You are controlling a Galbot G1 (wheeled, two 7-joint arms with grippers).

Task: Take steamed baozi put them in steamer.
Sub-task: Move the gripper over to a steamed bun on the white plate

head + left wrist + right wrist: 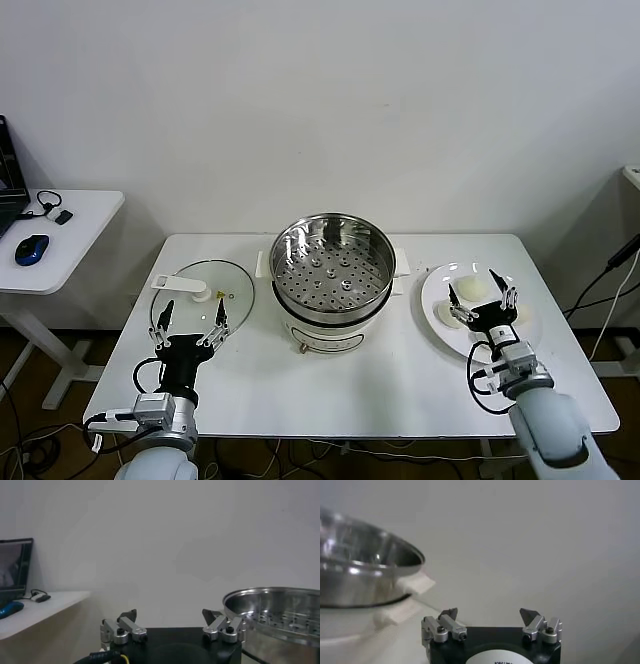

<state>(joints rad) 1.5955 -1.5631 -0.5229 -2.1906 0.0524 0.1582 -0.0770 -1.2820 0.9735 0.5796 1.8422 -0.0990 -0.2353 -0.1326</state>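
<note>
The steamer (332,270) is a shiny steel pot with a perforated tray inside, on a white base at the table's middle. It also shows in the left wrist view (280,620) and the right wrist view (360,565). Steamed baozi (472,291) lie on a white plate (436,285) at the right; my right arm hides some of them. My right gripper (483,296) is open and empty, over the plate. My left gripper (190,322) is open and empty, at the near edge of the glass lid. Both show open jaws in their wrist views, left (171,617), right (489,615).
A flat glass lid (200,292) with a white handle lies left of the steamer. A side table (55,240) at far left holds a blue mouse (31,249) and a laptop edge. Cables hang right of the table.
</note>
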